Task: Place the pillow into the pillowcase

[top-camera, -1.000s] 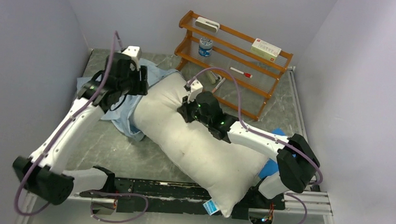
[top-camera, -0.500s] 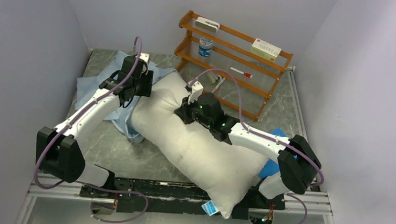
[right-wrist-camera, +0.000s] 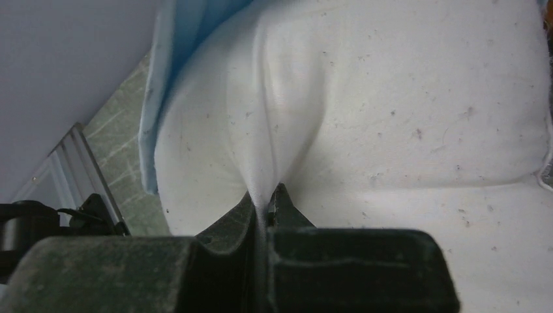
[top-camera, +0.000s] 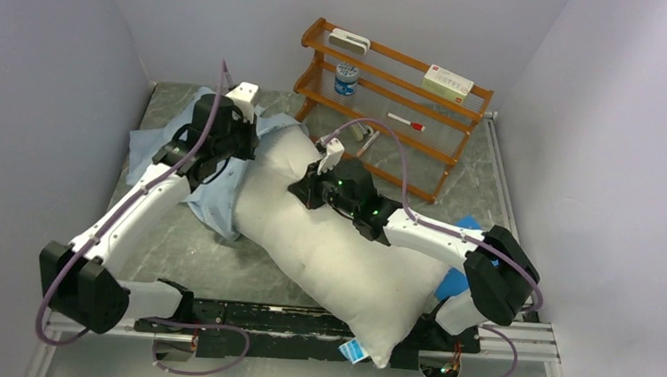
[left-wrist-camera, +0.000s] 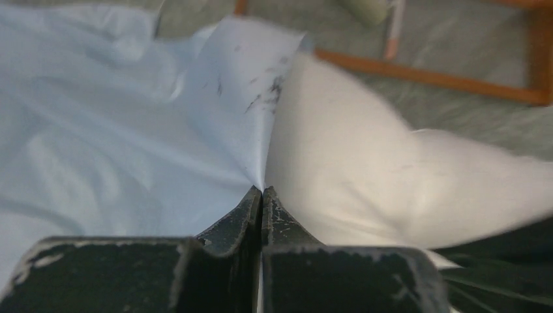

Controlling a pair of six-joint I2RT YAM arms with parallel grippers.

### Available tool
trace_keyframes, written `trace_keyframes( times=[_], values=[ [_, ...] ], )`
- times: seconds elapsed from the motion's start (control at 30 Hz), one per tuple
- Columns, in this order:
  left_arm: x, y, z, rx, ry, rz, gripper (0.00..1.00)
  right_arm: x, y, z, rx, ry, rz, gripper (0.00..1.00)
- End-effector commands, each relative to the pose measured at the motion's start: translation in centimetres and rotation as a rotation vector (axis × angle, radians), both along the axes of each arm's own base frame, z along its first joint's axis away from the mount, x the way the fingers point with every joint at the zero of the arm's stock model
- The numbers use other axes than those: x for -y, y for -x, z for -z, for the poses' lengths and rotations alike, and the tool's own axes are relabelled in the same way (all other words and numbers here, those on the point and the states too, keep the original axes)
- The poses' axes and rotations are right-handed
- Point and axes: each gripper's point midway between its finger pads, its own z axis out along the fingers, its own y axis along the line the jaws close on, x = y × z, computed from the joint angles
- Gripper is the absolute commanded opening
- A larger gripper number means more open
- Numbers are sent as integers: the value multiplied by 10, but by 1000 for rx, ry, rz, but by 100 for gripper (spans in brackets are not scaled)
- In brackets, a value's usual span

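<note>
The off-white pillow (top-camera: 334,251) lies diagonally across the table, its tagged end hanging over the front rail. The wrinkled pale-blue pillowcase (top-camera: 168,150) lies bunched against the pillow's far-left end. My left gripper (top-camera: 249,145) is at that end, shut on the pillowcase's edge (left-wrist-camera: 241,98) right beside the pillow (left-wrist-camera: 391,176); its fingertips (left-wrist-camera: 262,191) are pressed together on the thin cloth. My right gripper (top-camera: 300,191) is on top of the pillow, shut on a pinched ridge of its cover (right-wrist-camera: 264,195). A blue strip of pillowcase (right-wrist-camera: 163,72) shows past the pillow (right-wrist-camera: 404,98).
A wooden rack (top-camera: 398,95) stands at the back right with a box, a can and a marker on it. A bright-blue flat sheet (top-camera: 456,281) lies under the right arm's base. Grey walls close in on the left, back and right.
The left gripper has shut on the pillowcase edge at the pillow's far end. The left arm has shifted, and the pillow lies nearly where it was, with the right gripper still pinching it.
</note>
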Motion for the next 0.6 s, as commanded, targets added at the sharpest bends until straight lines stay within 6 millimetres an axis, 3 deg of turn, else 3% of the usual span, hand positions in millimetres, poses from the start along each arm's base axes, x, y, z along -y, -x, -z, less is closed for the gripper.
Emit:
trace_keyframes(
  times=[0.0, 0.27, 0.33, 0.4, 0.43, 0.47, 0.57],
  values=[
    [41, 16, -70, 115, 200, 137, 5, -21, 3, -27, 2, -128, -25, 0],
    [93, 66, -27, -20, 405, 289, 5, -22, -18, -34, -11, -251, 104, 0],
    [92, 68, -9, -64, 398, 264, 5, -29, -17, -31, -30, -255, 79, 0],
    [73, 61, 15, -123, 294, 160, 5, -37, -10, -29, -19, -206, 3, 0],
    [63, 58, 22, -146, 232, 113, 5, -36, -7, -30, -8, -168, -17, 7],
    [54, 54, 27, -168, 179, 71, 8, -30, -6, -29, 0, -122, -24, 19],
    [41, 47, 14, -168, 115, 3, 24, -1, -4, -42, 26, -46, -20, 62]
  ],
)
